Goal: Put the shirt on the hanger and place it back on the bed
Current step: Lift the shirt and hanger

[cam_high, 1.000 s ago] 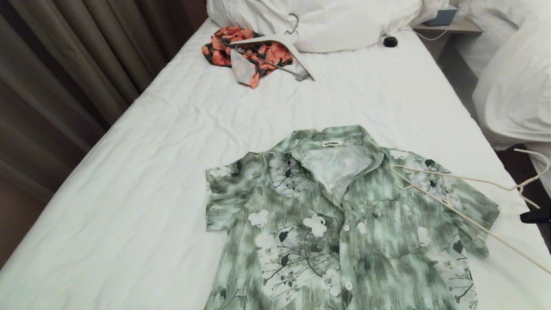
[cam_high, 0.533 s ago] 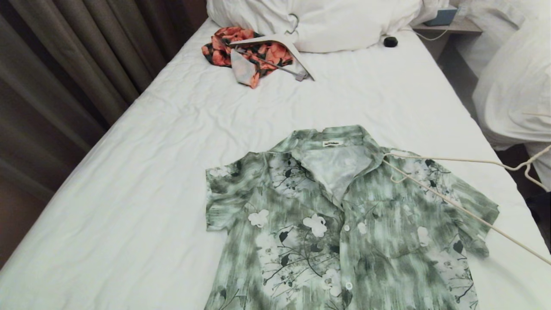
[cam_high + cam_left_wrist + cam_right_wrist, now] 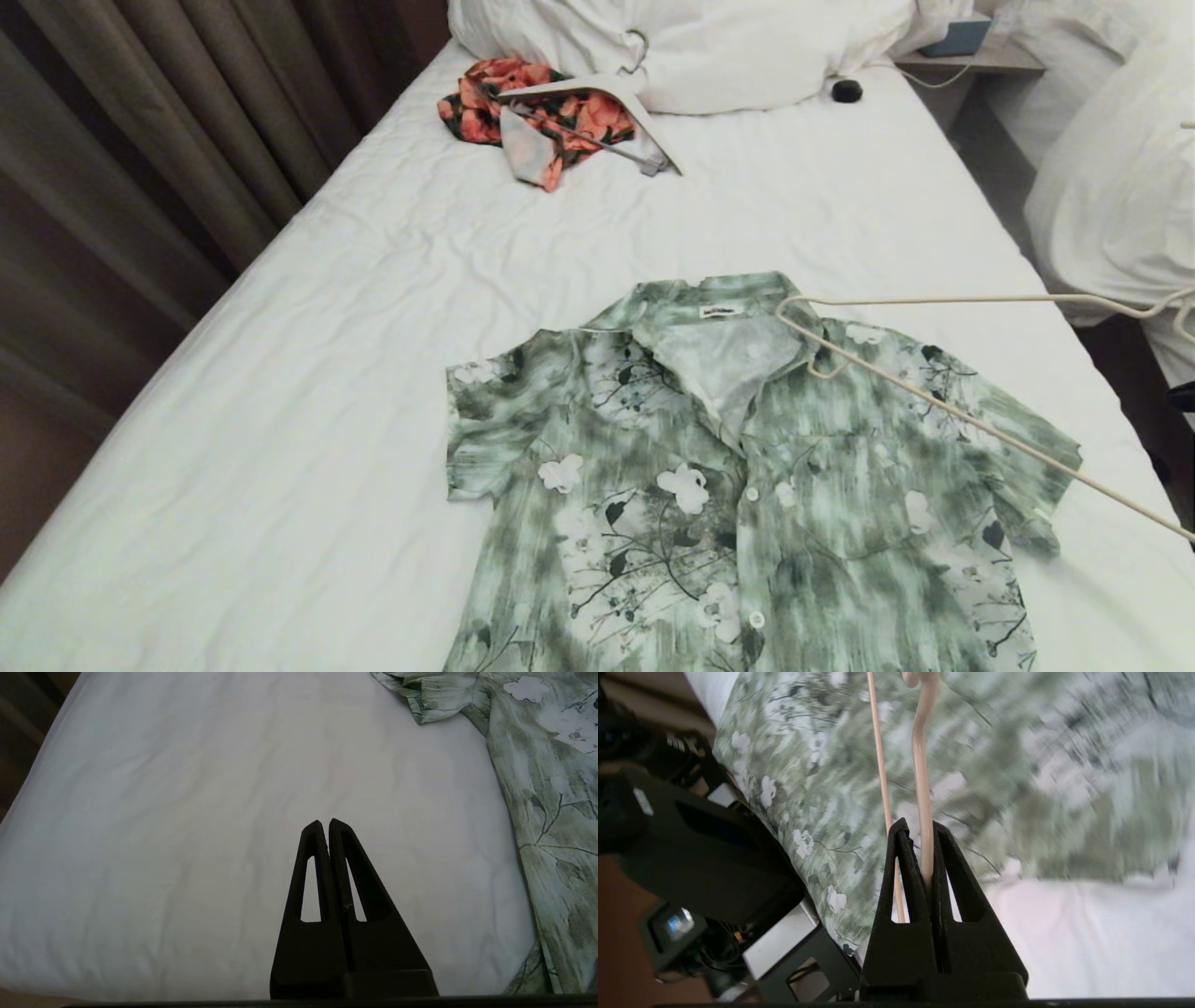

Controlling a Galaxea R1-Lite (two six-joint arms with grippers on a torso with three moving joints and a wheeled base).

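The shirt [image 3: 747,485] lies flat and face up on the bed [image 3: 327,373], collar toward the pillows, its front buttoned and its short sleeves spread out to both sides. The hanger [image 3: 943,392] sits above the shirt's right shoulder, its rounded end just beside the collar, one thin arm running level toward the bed's right edge and the other slanting down across the sleeve and off the frame. The right gripper [image 3: 926,833] is clamped on the hanger's wire, fingers [image 3: 903,868] pressed together around it; in the head view only a dark bit of that arm shows at the right edge. The left gripper [image 3: 325,825] hangs over bare sheet beside the shirt's left sleeve, fingers closed together and holding nothing.

Farther up the bed, an orange floral garment [image 3: 523,112] lies crumpled near the white pillows [image 3: 747,47], with a broad white hanger [image 3: 607,103] resting across it. A small black round object [image 3: 847,90] sits on the sheet by the pillows. Brown curtains [image 3: 140,140] hang along the left side, and a second bed [image 3: 1111,187] heaped with white bedding stands at the right
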